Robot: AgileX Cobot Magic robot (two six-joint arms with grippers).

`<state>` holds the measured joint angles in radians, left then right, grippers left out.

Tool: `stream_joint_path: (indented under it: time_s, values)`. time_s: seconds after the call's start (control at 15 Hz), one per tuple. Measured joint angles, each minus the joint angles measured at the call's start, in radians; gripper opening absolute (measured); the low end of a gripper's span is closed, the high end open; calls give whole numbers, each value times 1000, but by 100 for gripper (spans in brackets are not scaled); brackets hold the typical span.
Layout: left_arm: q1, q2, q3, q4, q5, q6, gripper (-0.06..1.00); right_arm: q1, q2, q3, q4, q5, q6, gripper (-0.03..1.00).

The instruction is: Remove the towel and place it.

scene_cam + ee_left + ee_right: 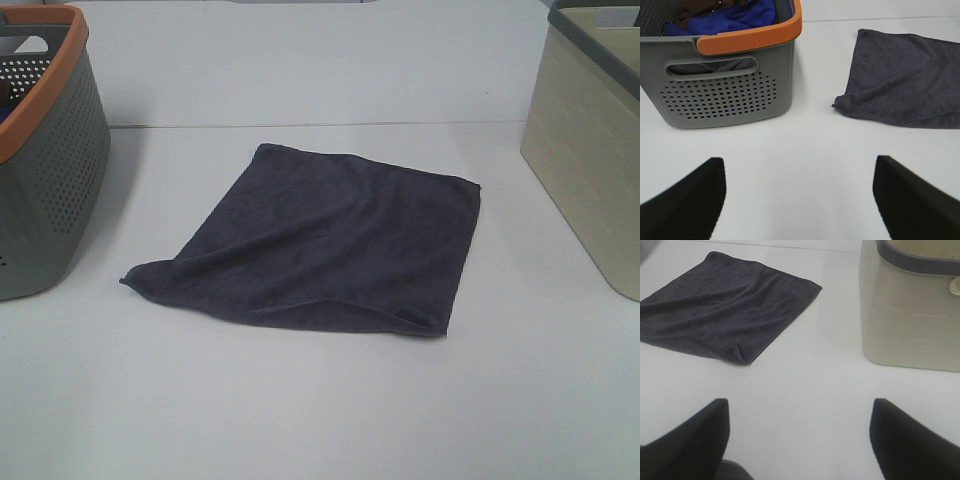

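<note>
Right now the towel (325, 240) lies spread on the white table (320, 410), roughly mid-way btwn the grey basket w/ orange rim (45, 150) on the left and the beige basket (590, 150) on the right, touching neither. It's mostly flat, one layer as far as I can tell, w/ a slightly lifted, curled corner pointing toward the grey basket and a small fold or pucker along the near edge at the right corner.

Left gripper (799, 200): jaws wide apart, nothing btwn them, hovering over bare table near the grey basket; the towel's curled corner (839, 102) sits ahead of it, well apart. Right gripper (799, 440): jaws also wide apart, empty, over bare table w/ the towel's puckered corner (737, 355) ahead and the beige basket just off to the side.

Handling, my guess: soft terry, light, no stiffness, so it'll drape and sag from wherever it's pinched and won't slip much. Not fragile. Lying flat on a smooth top, the middle gives little to bite on w/o pressing down and bunching the cloth. Better spots prob the two raised bits: the curled corner for the left arm, the puckered near corner for the right, since the hem stands off the table there. One corner alone will let the rest hang; two corners keep it spread for placing.

Grey basket already holds blue and dark cloth (740, 17).
</note>
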<state>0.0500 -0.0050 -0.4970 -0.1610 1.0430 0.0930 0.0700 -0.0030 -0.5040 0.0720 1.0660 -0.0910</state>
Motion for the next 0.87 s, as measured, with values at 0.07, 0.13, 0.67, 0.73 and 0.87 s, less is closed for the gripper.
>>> stream_joint_path:
  time_s: [0.07,0.13,0.67,0.73,0.87]
  values:
    - [0,0,0,0,0,0,76,0,0,0,0,0,0,76]
    - [0,0,0,0,0,0,76,0,0,0,0,0,0,76]
    - [0,0,0,0,0,0,76,0,0,0,0,0,0,76]
    - [0,0,0,0,0,0,76,0,0,0,0,0,0,76]
    - [0,0,0,0,0,0,76,0,0,0,0,0,0,76]
